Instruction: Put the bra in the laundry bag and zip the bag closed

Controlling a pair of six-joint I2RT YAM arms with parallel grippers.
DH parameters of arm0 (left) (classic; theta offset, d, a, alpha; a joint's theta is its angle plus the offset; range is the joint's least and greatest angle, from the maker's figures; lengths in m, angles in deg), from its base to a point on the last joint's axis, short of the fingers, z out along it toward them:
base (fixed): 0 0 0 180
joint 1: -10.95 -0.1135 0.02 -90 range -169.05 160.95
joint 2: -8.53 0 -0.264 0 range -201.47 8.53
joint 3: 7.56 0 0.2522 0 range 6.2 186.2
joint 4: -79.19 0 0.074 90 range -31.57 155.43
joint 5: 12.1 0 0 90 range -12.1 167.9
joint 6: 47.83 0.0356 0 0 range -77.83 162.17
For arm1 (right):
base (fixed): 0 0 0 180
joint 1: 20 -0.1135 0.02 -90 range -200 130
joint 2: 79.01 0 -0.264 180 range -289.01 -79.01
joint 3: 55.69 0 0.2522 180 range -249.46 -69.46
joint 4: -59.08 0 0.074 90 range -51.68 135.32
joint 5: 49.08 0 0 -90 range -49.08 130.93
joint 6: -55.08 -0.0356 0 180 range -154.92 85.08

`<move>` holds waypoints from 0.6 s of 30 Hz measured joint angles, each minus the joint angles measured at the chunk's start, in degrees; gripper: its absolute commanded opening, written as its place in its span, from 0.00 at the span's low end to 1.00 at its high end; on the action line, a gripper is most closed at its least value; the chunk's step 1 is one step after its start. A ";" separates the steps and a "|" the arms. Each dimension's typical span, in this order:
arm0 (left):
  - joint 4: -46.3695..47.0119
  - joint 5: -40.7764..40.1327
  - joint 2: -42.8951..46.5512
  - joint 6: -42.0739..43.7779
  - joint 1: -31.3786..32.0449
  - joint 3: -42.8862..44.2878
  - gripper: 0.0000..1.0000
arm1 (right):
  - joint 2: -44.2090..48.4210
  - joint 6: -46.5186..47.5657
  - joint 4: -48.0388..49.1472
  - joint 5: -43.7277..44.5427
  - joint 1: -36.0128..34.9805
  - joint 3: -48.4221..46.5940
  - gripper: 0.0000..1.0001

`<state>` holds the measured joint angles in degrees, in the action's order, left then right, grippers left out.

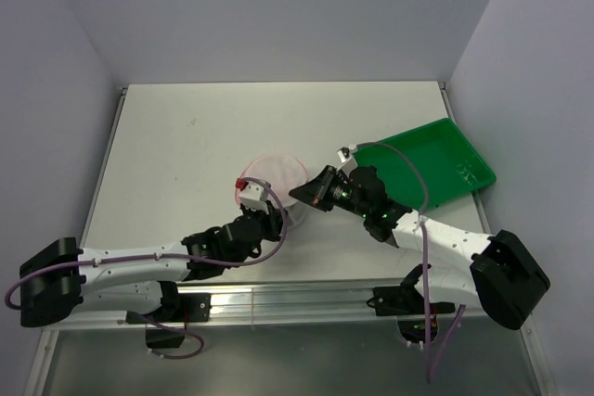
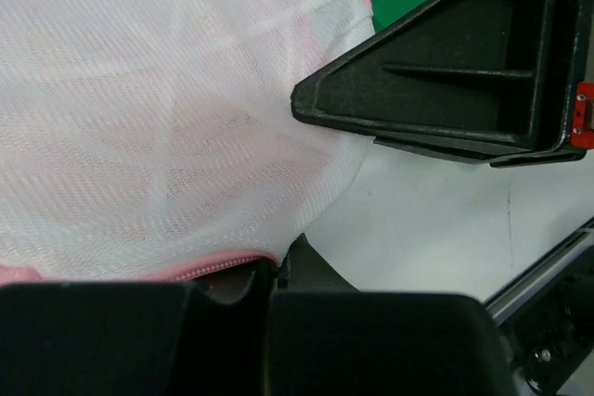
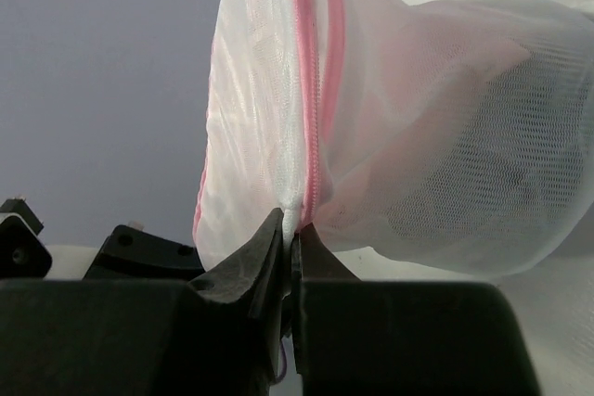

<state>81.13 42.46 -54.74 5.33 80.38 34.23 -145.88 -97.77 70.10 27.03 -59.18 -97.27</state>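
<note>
The laundry bag (image 1: 274,172) sits on the bench (image 1: 176,136), and all positions below are referenced to it. The bra (image 3: 445,118) appears to be inside the bag: a pale pink mass shows through the mesh, though its outline cannot be resolved. The left hand (image 2: 271,277) is closed at the near side of the bag, with the pink rim meeting its fingers, so it is judged to be pinching that edge. The right hand (image 3: 293,229) is closed on the bag at the zipper (image 3: 311,90) line, gripping a small white piece there; whether this is the slider cannot be confirmed. Handling: the bag is light, soft mesh that collapses and stretches under pull, and it will slide unless it is anchored. Take hold only at the stiffer pink zipper rim or the slider, one hand bracing and the other drawing along the track. Loose mesh or bra fabric may catch in the teeth. A green tray (image 1: 455,150) lies to the right of the bag, apart from it, behind the right arm; the two hands work close together across the bag and could collide
</note>
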 measured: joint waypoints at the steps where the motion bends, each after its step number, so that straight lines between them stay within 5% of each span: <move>1: 0.04 0.50 0.61 0.02 -0.04 -0.35 0.00 | 0.00 0.37 -0.15 -0.83 0.13 -0.07 0.00; 18: 0.76 10.73 3.52 8.02 -1.92 -2.54 0.00 | -5.01 12.33 -14.51 -7.04 1.14 -11.04 0.00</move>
<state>81.90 53.19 -51.22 13.35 78.46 31.69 -150.89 -85.44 55.59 20.00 -58.04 -108.31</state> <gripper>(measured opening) 0.033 0.074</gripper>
